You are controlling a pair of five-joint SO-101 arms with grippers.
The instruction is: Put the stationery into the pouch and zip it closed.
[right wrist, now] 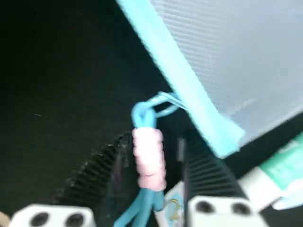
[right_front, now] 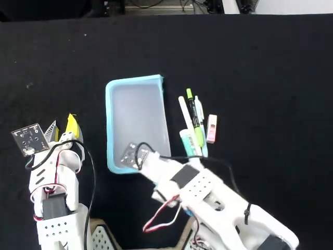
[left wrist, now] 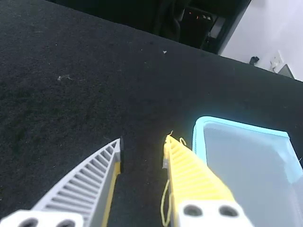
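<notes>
The left gripper (right_front: 62, 123) is held open over the bare table (right_front: 47, 67), just left of the pouch (right_front: 110, 122). The right gripper (right wrist: 154, 137) is placed at the pouch's near corner, fingers parted astride the pink zip pull (right wrist: 149, 158). Pens (right_front: 193, 122) and an eraser (right_front: 212, 128) are laid just beside the pouch's right edge, with open table beyond.

Blue-edged pouch (right_front: 136, 117) flat, translucent; pens (right_front: 193, 122), small pink-white block (right_front: 212, 128) just beside.
</notes>
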